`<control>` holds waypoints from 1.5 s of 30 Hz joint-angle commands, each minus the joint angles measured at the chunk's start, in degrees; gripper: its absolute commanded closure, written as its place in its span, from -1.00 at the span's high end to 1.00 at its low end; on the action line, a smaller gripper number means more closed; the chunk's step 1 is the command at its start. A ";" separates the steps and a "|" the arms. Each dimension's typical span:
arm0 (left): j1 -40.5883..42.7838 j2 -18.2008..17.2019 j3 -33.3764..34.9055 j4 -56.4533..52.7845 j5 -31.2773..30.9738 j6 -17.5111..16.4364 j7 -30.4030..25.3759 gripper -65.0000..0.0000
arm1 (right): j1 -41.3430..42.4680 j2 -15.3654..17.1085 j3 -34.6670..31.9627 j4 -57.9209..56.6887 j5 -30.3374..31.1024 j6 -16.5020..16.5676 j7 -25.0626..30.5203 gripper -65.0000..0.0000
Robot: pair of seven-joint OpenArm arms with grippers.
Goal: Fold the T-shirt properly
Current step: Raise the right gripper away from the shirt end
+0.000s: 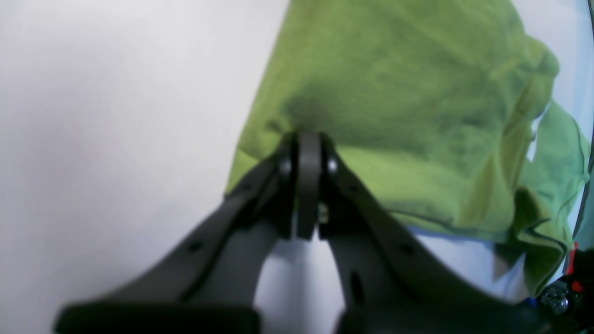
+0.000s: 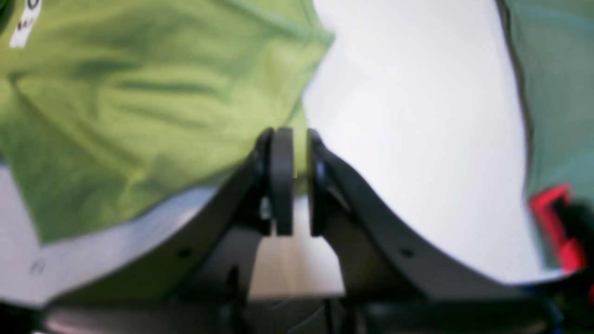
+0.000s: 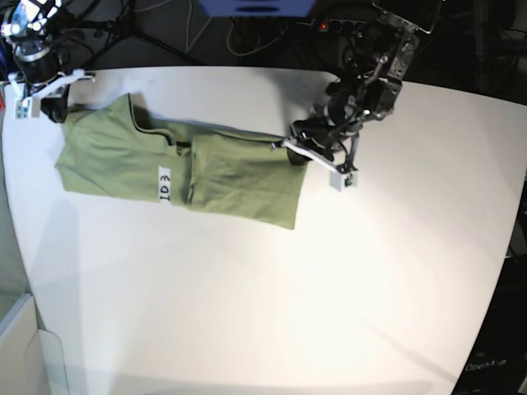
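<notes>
You had the T-shirt lying on the white counter as a long, narrow band stretched between your two pincers, which suggests the sides or sleeves had already been turned in. It was not yet a tidy packet: the cloth showed wrinkles, and a small white label with dark marking lay exposed near the middle of the band, so I would judge the lengthwise folds done and the end-to-end folds left.

Your left pincer was clamped tight on one edge of the shirt, the fabric spreading away beyond its tips and bunching into loose folds off to its far side. Your right pincer sat at the opposite end, at the shirt's edge; its jaws stood nearly together with a slim gap, and green cloth showed right at them, but the blurred wrist view did not let you say for certain whether it had hold of the cloth or was merely beside it.

What remained, as I read it, was bringing one end over the other and flattening the result.
</notes>
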 commanded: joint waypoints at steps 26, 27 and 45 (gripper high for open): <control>1.36 -1.11 0.09 -1.74 2.52 4.51 4.63 -0.93 | -7.13 -2.78 -9.54 0.84 0.93 0.25 2.93 -0.17; 1.36 -1.11 0.18 -1.65 2.52 4.51 4.63 -0.93 | -7.48 -2.87 -9.36 0.84 0.93 0.25 2.93 -0.17; 1.53 -1.19 0.27 -1.83 2.52 4.42 4.63 -0.93 | -8.36 -2.96 -9.36 1.19 0.93 0.25 -2.69 0.68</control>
